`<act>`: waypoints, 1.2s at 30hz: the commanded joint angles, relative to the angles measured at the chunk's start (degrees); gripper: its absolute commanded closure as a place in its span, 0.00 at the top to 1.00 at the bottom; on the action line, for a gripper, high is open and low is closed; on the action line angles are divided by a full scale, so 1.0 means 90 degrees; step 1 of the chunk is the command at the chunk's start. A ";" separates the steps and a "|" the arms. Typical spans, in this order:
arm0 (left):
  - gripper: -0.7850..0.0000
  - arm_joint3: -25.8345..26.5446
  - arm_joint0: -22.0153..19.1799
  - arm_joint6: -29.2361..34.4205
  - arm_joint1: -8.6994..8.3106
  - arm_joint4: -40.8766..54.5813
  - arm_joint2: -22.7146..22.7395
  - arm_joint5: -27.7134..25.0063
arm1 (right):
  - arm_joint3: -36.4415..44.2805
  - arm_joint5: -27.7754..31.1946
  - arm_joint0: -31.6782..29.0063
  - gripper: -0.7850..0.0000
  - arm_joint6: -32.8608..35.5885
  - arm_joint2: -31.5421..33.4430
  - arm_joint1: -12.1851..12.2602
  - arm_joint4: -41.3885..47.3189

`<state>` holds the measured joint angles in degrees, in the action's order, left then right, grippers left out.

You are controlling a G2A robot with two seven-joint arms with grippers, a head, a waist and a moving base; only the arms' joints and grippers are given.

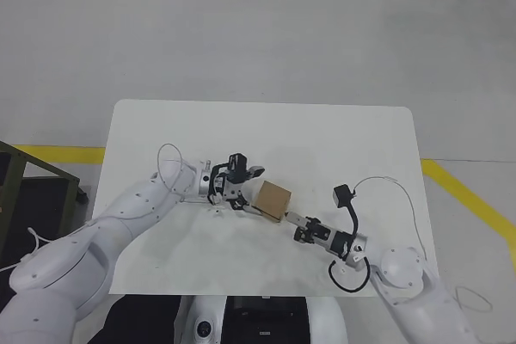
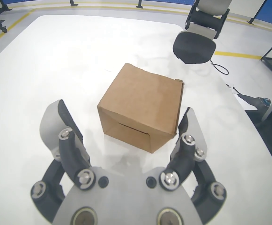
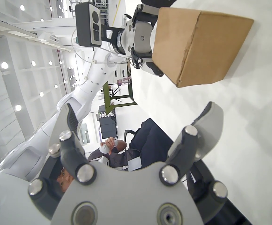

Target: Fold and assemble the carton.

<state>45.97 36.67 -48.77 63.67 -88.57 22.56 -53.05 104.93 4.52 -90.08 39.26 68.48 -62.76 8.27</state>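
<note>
A brown carton [image 1: 273,199] [image 2: 140,108] [image 3: 196,47], folded into a closed box, stands on the white table [image 1: 327,138] near its middle. My left gripper [image 1: 243,186] [image 2: 124,120] is open just beside the carton's left side, its fingers [image 2: 61,120] spread wider than the box and apart from it. In the right wrist view the left gripper [image 3: 158,36] sits behind the carton. My right gripper [image 1: 297,229] [image 3: 140,113] is open, a short way from the carton's near right corner, with nothing between its fingers.
A thin cable [image 1: 396,193] loops over the table's right part and another cable [image 1: 168,155] curls at the left. A dark green rack [image 1: 9,198] stands off the table's left edge. Yellow floor tape [image 1: 482,215] runs past the right side.
</note>
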 commanded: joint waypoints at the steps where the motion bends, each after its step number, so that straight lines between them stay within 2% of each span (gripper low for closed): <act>1: 1.00 -0.0048 0.0036 -0.0182 -0.0048 -0.0083 0.0054 0.0052 | 0.0020 -0.0012 0.0019 1.00 0.0022 -0.0016 0.0001 -0.0010; 5: 1.00 -0.0111 0.0113 -0.0418 -0.0157 -0.0101 0.0192 0.0146 | 0.0019 -0.0028 0.0074 1.00 0.0034 -0.0069 -0.0003 -0.0030; 14: 1.00 -0.0219 0.0204 -0.0359 -0.0291 0.0269 0.0489 0.0123 | -0.0026 -0.0031 0.0106 1.00 0.0006 -0.0093 -0.0001 -0.0023; 18: 1.00 -0.0315 0.0226 0.0112 -0.0241 0.0434 0.0587 0.0330 | -0.0033 -0.0032 0.0097 1.00 -0.0001 -0.0072 0.0005 -0.0012; 22: 1.00 -0.0245 0.0235 0.0490 -0.0162 0.0548 0.0604 0.0289 | -0.0035 -0.0023 0.0093 1.00 -0.0011 -0.0068 0.0009 -0.0001; 36: 1.00 0.0434 0.0262 0.1205 0.0028 0.0127 0.0472 0.0176 | -0.0044 -0.0050 0.0115 1.00 -0.0030 -0.0032 0.0022 0.0030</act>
<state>49.31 39.01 -38.42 63.79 -87.31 26.88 -51.19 104.56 4.10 -89.03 39.06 68.11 -62.57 8.41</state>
